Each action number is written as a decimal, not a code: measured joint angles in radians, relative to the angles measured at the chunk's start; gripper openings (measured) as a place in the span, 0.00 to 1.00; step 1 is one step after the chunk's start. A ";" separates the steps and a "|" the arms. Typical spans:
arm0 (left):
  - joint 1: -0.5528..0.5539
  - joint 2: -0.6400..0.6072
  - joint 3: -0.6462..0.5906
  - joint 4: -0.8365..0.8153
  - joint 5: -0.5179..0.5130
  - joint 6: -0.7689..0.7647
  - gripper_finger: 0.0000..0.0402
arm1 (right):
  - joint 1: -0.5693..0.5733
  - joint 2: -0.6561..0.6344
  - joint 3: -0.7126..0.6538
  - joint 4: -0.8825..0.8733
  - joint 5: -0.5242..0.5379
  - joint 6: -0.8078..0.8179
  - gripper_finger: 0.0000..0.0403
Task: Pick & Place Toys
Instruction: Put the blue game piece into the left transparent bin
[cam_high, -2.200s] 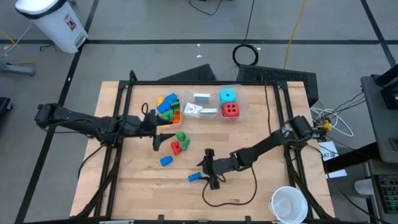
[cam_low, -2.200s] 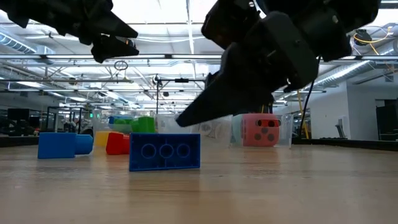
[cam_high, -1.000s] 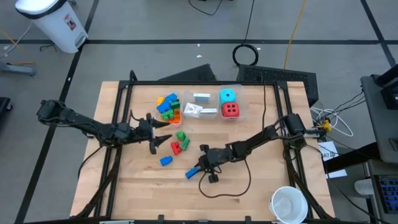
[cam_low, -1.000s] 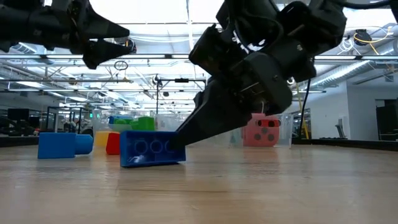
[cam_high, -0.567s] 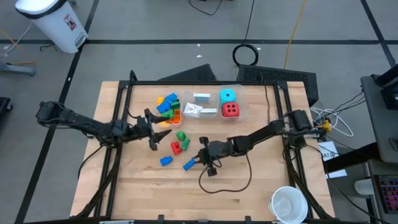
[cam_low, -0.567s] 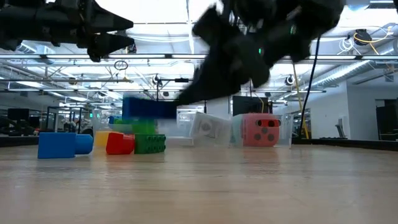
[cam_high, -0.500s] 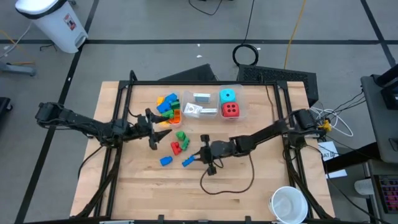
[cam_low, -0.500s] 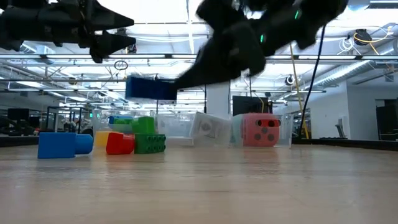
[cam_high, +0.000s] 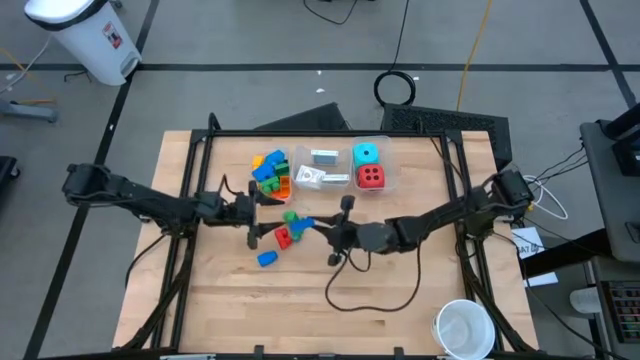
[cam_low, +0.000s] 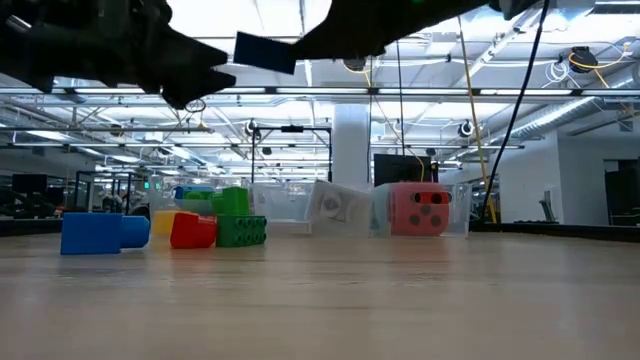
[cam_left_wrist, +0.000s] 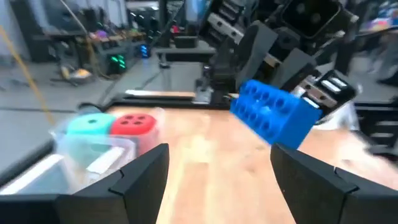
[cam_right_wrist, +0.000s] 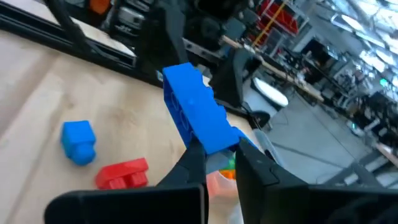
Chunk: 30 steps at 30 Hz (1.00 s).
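Note:
My right gripper (cam_high: 318, 229) is shut on a blue brick (cam_high: 303, 224) high above the middle of the table, over the loose toys. On the wood below rest a green brick (cam_high: 291, 216), a red brick (cam_high: 283, 237) and a small blue brick (cam_high: 267, 259). My left gripper (cam_high: 268, 215) hangs open just left of the held brick, pointing level at it, with nothing between its fingers (cam_left_wrist: 142, 180). The held brick (cam_left_wrist: 273, 115) floats in front of them. My right gripper pinches the blue brick's near end (cam_right_wrist: 214, 142) between its two fingers (cam_right_wrist: 193, 158). The fingers run level, coming from the table's right. The rest of the brick (cam_low: 265, 52) sticks out past the fingertips toward my left gripper, slightly tilted and lifted clear of the table.
Three clear bins stand at the far middle: one with bricks (cam_high: 270, 172), one with cards (cam_high: 322, 178), one with a cyan and a red die (cam_high: 368, 168). A black cable loop (cam_high: 372, 290) hangs from my right arm. A white cup (cam_high: 464, 328) stands at the near right corner.
My right gripper has lifted the blue brick off the table and carried it up and toward the far edge, over the loose toys. It has tipped from slanting down to level. My left gripper has hardly moved.

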 joint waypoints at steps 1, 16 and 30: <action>-0.004 0.022 0.000 0.022 -0.015 0.023 0.70 | -0.011 0.000 0.000 -0.005 -0.001 0.011 0.04; -0.042 0.227 0.122 0.048 -0.026 0.173 0.70 | -0.082 0.001 0.000 -0.025 -0.187 0.111 0.04; -0.091 0.329 0.198 0.038 -0.060 0.139 0.32 | -0.048 -0.003 0.000 -0.074 -0.172 0.199 0.04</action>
